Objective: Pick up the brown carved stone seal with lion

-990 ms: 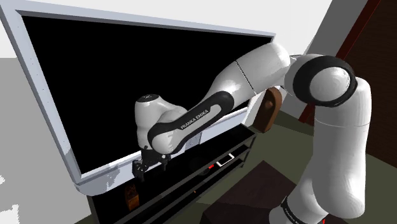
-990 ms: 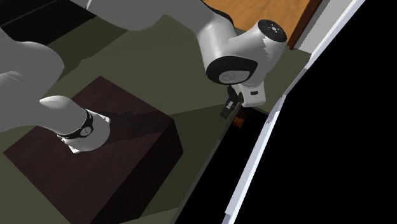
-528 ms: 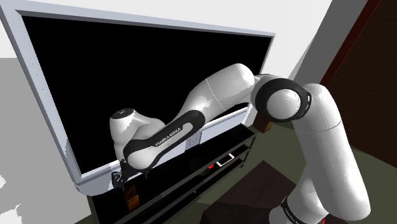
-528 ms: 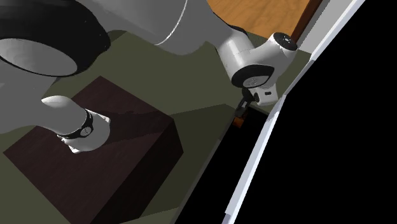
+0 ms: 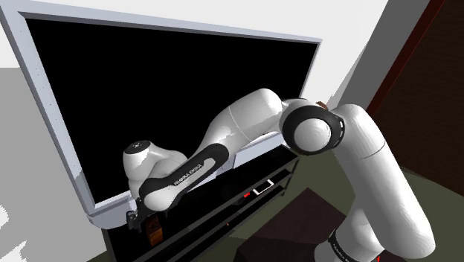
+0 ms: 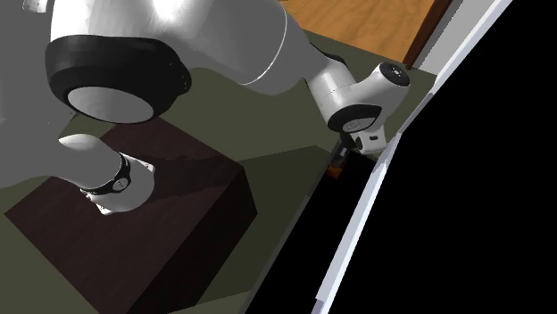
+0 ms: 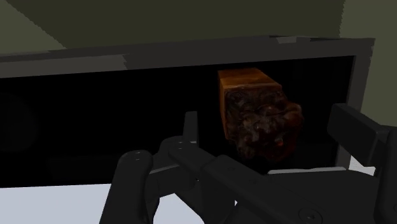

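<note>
Under the television's lower corner, at the end of the black TV unit, the brown carved seal sits between the spread fingers of my hand, which clasp nothing yet. I judge the approach nearly done; next I must sink slightly and close squarely on the block, not the knobbly lion.

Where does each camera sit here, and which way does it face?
Shoulder: beside the box, facing the TV; the arm reaches to the gripper.
Second exterior: up high, looking down on the box and the TV's edge; the arm shows.
Wrist: on the hand, looking past the open fingers at the seal.
All three show the seal.
</note>
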Controlling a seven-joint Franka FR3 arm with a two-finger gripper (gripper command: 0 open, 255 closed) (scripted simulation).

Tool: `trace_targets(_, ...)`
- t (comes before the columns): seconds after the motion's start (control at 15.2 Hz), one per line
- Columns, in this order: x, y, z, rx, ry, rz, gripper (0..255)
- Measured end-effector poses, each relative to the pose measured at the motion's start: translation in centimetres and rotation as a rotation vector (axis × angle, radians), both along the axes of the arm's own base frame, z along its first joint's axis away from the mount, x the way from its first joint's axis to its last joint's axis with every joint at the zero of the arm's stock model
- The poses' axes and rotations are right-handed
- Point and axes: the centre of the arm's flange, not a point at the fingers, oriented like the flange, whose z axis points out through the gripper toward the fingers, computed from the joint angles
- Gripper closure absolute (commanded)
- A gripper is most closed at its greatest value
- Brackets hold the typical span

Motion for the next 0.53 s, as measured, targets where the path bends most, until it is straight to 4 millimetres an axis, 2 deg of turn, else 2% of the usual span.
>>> trace_targets(0.07, 0.01, 0.02, -0.41, 0.0, 0.0, 0.0, 0)
trace_targets(0.13, 0.01, 0.03, -0.58, 0.0, 0.0, 0.0, 255)
trace_targets(0.53, 0.11, 0.04, -0.64, 0.0, -0.002, -0.001, 255)
